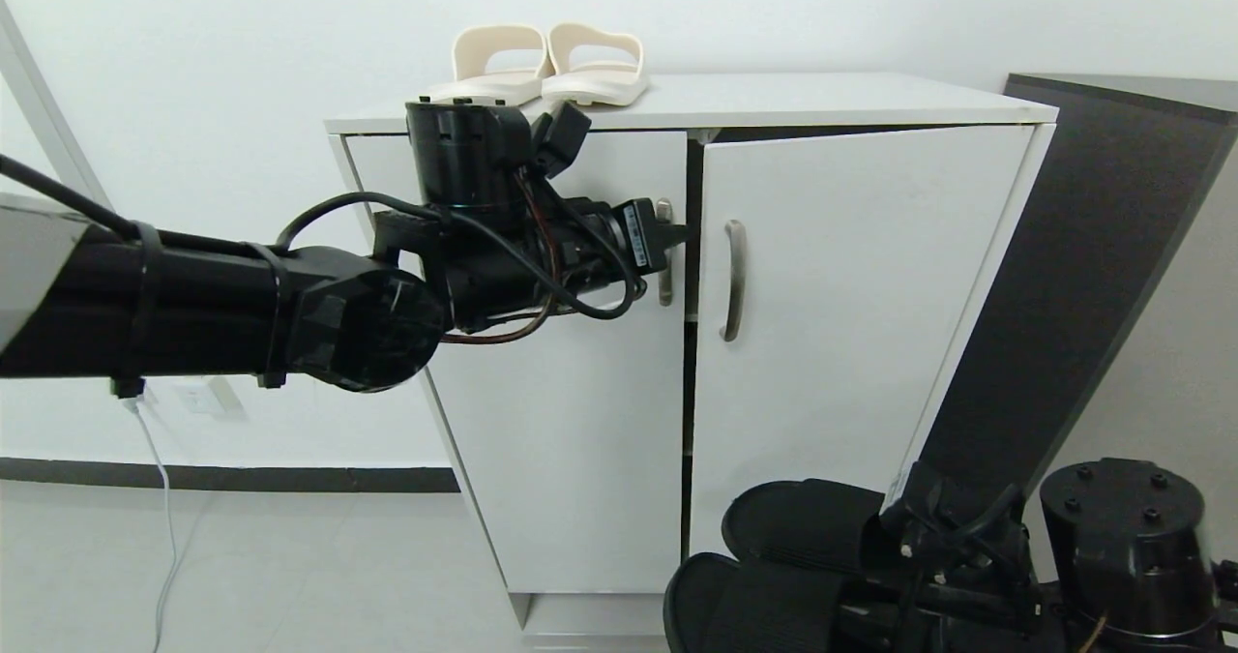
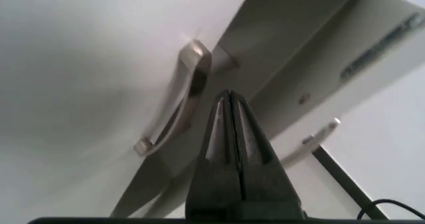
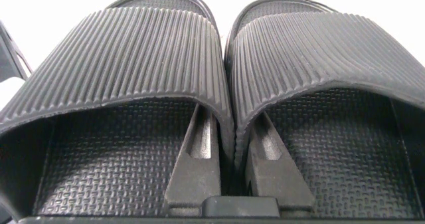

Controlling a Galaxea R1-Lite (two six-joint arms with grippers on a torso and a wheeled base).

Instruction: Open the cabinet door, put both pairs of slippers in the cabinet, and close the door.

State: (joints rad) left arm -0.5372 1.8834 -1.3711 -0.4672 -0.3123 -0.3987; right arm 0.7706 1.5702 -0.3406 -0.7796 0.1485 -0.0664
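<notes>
Black slippers [image 3: 153, 58] in right hand [image 3: 230, 121]

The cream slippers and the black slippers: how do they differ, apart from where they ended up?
The cream slippers are pale; the black slippers are dark. The cream slippers sit free on the cabinet top; the black slippers are low in front of the cabinet, pinched together by the right gripper. The cream slippers' straps look smooth; the black slippers' straps are ribbed. Both are open slide pairs, each set side by side.
</notes>
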